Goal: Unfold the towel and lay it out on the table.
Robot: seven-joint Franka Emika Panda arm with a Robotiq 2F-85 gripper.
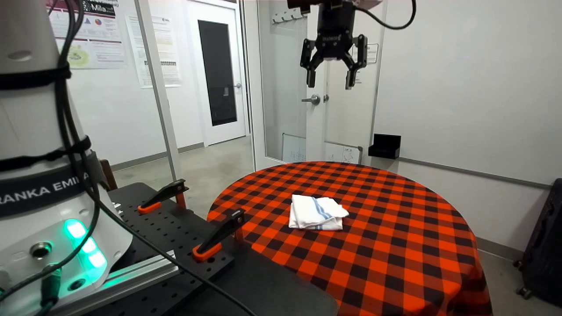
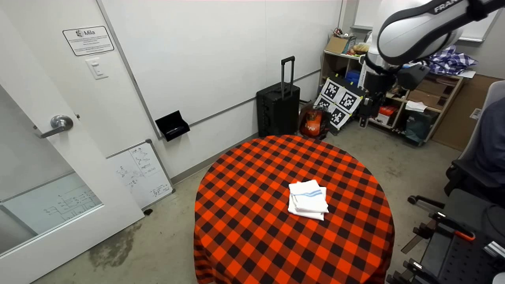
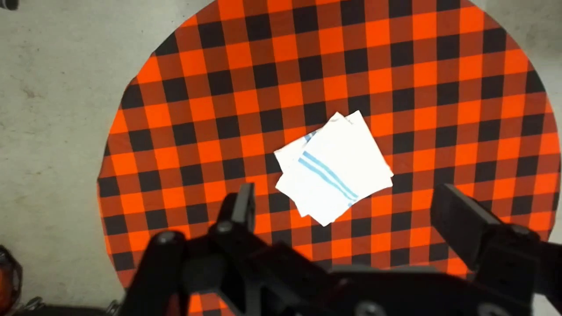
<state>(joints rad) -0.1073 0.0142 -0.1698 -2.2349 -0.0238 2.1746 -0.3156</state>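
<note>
A white towel with blue stripes lies folded in an uneven stack on the round table. It also shows in an exterior view and in the wrist view, with layers offset and corners sticking out. The table wears a red and black checked cloth, seen too in an exterior view and the wrist view. My gripper is open and empty, pointing down, high above the table. It shows small and edge-on in an exterior view. In the wrist view its fingers stand wide apart.
The black robot base table with orange-tipped clamps adjoins the round table. A whiteboard wall, a black suitcase, a door, a shelf and a chair stand around it.
</note>
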